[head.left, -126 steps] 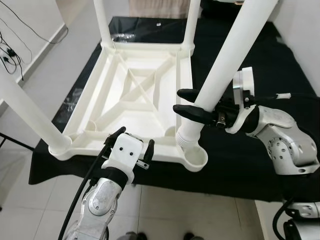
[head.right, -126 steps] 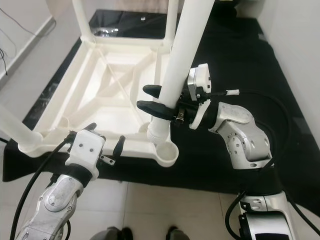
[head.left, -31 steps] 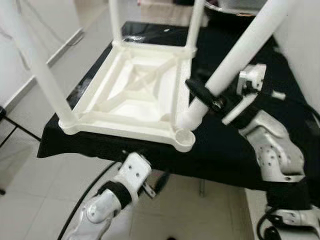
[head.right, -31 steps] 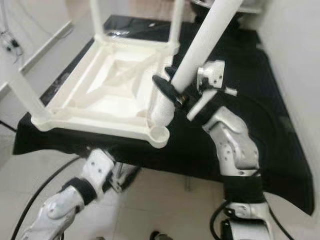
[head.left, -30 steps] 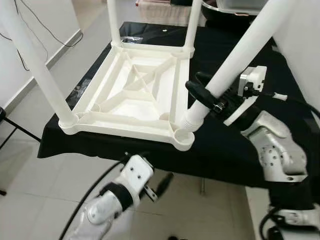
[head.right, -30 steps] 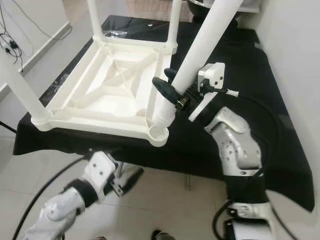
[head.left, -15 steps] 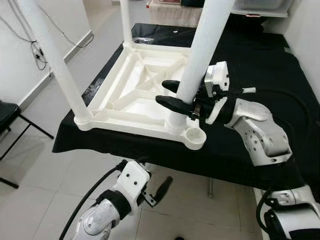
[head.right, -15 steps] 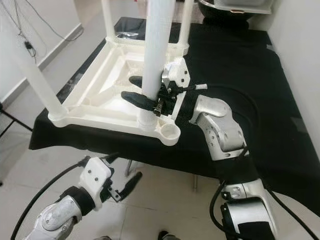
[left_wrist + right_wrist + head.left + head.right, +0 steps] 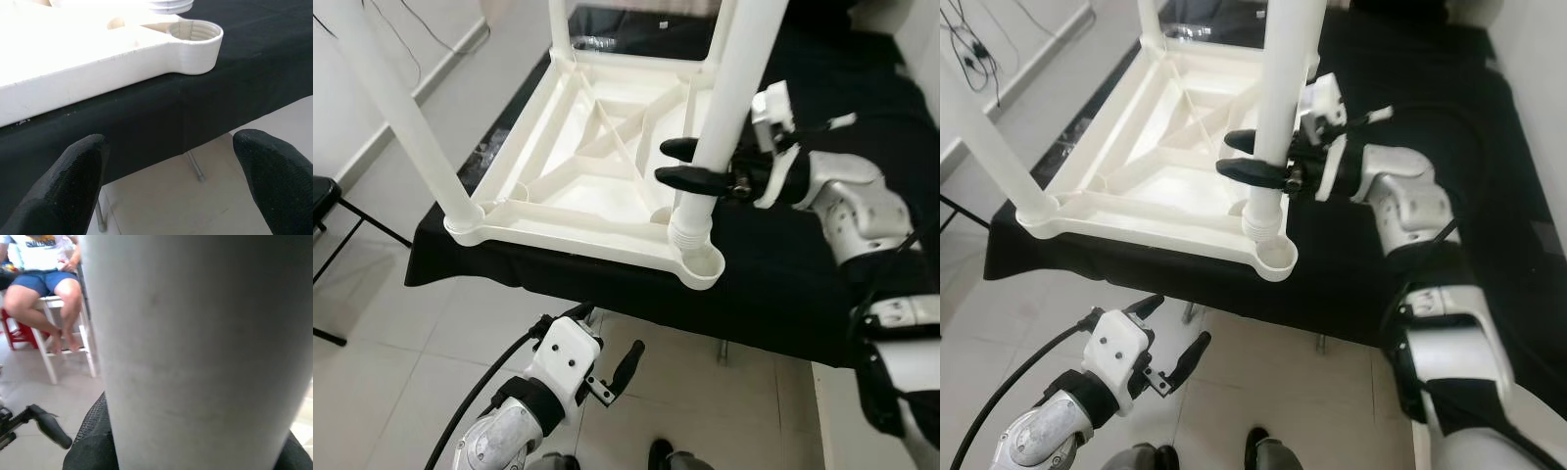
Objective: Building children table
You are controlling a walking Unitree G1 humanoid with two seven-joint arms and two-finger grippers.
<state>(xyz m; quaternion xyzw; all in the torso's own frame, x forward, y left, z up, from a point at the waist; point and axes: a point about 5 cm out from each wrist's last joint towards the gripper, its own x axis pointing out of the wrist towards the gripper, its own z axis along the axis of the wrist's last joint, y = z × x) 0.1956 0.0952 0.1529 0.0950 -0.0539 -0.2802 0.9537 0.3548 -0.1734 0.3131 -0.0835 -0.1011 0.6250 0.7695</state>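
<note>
The white plastic children's table top [image 9: 587, 166] lay upside down on a table with a black cloth [image 9: 822, 284]. Three white legs already stood up from its corners. The right gripper [image 9: 697, 163] had its two black fingers clamped on the fourth long white plastic table leg [image 9: 734, 88]. The ribbed end of that leg sat just beside the open round socket [image 9: 705, 262] at the near corner, on the table top's rim and not in the hole.

The leg could miss the hole. Its end looked set a little to the side, so a push down might jam it on the rim or tip the whole table top. The leg could also slip between the fingers, since it was smooth and long.

The left gripper [image 9: 1167, 345] hung at about table height in front of the table, its fingers apart and holding nothing. The left wrist view showed the socket's inner ridges close up, which the head views did not. The right wrist view showed a person [image 9: 44, 279] sitting on a chair behind the leg.
</note>
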